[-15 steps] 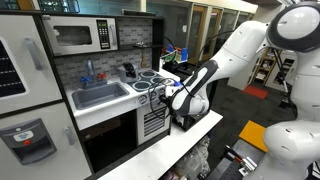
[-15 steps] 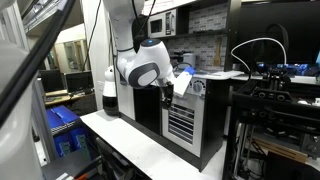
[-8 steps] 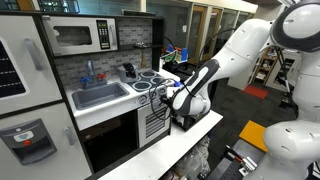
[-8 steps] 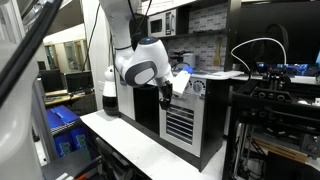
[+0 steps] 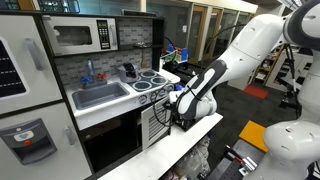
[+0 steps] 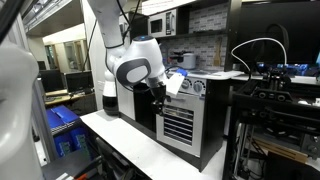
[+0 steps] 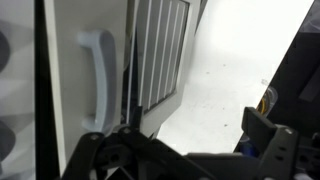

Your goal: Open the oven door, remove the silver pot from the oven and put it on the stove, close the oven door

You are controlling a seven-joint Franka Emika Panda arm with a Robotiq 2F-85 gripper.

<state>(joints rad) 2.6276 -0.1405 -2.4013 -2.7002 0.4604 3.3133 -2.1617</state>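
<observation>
bench (image 5: 175,148): long white slab running along the front of the toy kitchen, seen in both exterior views. room: lab or office, glass partitions behind, dark floor, blue bin (image 6: 60,120) off to one side. oven door (image 5: 154,122), narrow with grey slats, sits under the stove (image 5: 150,80), beside the sink (image 5: 100,96); looks slightly ajar. gripper (image 5: 177,108) at the door's outer edge, jaws spread wide, gripping nothing visible. microwave (image 5: 80,37) above.
</observation>
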